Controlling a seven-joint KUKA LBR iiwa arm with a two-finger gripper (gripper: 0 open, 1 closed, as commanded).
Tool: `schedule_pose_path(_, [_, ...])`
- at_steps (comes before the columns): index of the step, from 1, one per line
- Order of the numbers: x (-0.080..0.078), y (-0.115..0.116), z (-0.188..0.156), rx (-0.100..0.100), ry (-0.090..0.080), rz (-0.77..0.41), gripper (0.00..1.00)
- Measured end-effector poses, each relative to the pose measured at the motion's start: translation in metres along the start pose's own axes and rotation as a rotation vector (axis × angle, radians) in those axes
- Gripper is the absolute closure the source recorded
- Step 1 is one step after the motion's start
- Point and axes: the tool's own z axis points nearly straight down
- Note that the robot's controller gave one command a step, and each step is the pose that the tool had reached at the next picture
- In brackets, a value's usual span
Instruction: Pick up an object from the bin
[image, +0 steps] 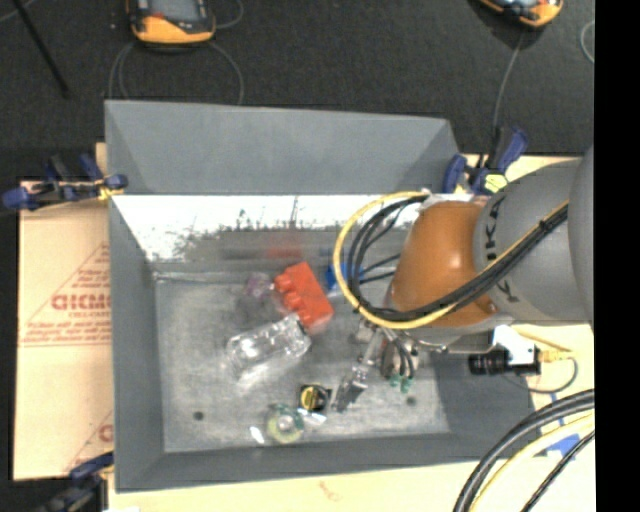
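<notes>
My gripper (383, 364) hangs low over the right part of the bin floor, under the arm's orange cover. Just to its lower left lies a small black and yellow thing (314, 397). Whether the gripper touches it I cannot tell. Further left, a clear plastic piece (265, 347) lies on the floor. Behind that, an orange-red block (303, 293) rests near the back wall.
A small white and green thing (285, 426) lies near the front wall, and a small purple thing (260, 288) sits left of the block. Looped cables and the orange cover hide the bin's right rear corner. The bin's left floor is bare metal.
</notes>
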Motion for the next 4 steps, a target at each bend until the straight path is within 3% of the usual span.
schedule_pose_path(1, [-0.001, -0.003, -0.001, 0.003, -0.001, 0.000, 1.00])
schedule_pose_path(2, [-0.001, -0.003, -0.001, 0.004, -0.001, -0.002, 0.00])
schedule_pose_path(3, [0.018, 0.009, 0.055, 0.005, 0.003, -0.002, 0.00])
schedule_pose_path(4, [0.038, 0.027, 0.057, 0.003, -0.010, -0.035, 0.00])
